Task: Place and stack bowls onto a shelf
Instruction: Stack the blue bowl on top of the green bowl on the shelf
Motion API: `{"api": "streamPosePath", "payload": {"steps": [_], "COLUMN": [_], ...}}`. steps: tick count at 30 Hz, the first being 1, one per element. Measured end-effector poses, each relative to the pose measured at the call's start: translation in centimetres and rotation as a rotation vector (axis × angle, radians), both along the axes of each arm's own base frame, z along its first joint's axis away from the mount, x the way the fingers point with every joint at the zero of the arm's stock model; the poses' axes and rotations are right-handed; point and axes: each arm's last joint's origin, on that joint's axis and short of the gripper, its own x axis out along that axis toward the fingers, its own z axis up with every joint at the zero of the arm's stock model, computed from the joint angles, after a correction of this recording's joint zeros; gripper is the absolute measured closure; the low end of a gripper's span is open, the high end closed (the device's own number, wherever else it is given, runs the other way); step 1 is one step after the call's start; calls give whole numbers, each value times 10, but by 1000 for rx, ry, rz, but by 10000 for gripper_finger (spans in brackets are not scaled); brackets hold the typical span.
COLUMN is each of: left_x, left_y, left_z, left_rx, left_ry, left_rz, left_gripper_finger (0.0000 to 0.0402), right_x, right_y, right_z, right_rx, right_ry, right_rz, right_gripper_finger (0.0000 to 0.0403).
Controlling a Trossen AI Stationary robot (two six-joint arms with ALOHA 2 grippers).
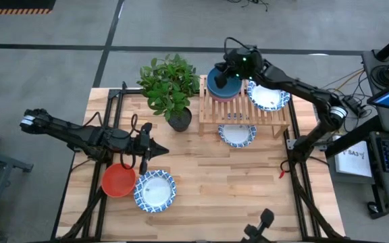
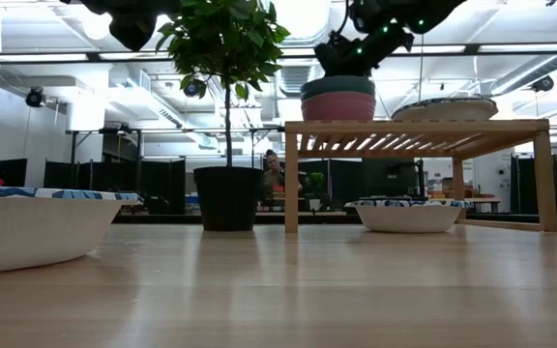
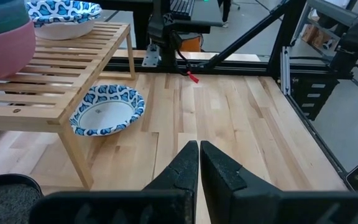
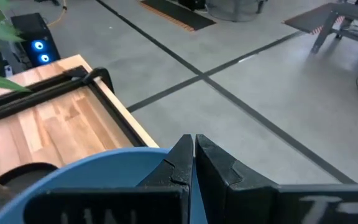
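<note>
Upper centre of the high view, the right gripper [image 1: 223,75] is pinching the blue bowl's [image 1: 220,82] rim atop the pink-based stack on the shelf [image 1: 275,116]. One patterned bowl [image 1: 267,95] is shelved; the red bowl [image 1: 118,180] and two patterned bowls [image 1: 155,190] are waiting. The left gripper [image 1: 163,150] is idling, fingers together, at left.

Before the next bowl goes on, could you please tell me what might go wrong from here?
1. The right gripper is shut on the blue bowl above the stack of bowls at the shelf end; an off-centre release could tip it off.
2. The plant stands close beside that end, so the arm might brush its leaves.
3. The left gripper, shut, hovers near the red bowl.
</note>
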Motion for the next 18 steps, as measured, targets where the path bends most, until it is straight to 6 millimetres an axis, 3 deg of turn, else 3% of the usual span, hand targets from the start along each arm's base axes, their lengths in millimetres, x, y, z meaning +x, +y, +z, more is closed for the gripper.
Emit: {"api": "streamPosePath", "payload": {"steps": [10, 18], "left_x": [0, 0], "left_y": [0, 0], "left_z": [0, 0], "left_rx": [2, 2], "left_ry": [5, 5], "left_rz": [0, 0], "left_gripper_finger": [402, 402], "right_x": [-2, -17], "right_y": [2, 31], "right_z": [1, 36], "right_rx": [-9, -70], "right_ry": [-11, -90], "right_rz": [0, 41], "right_gripper_finger": [394, 394]}}
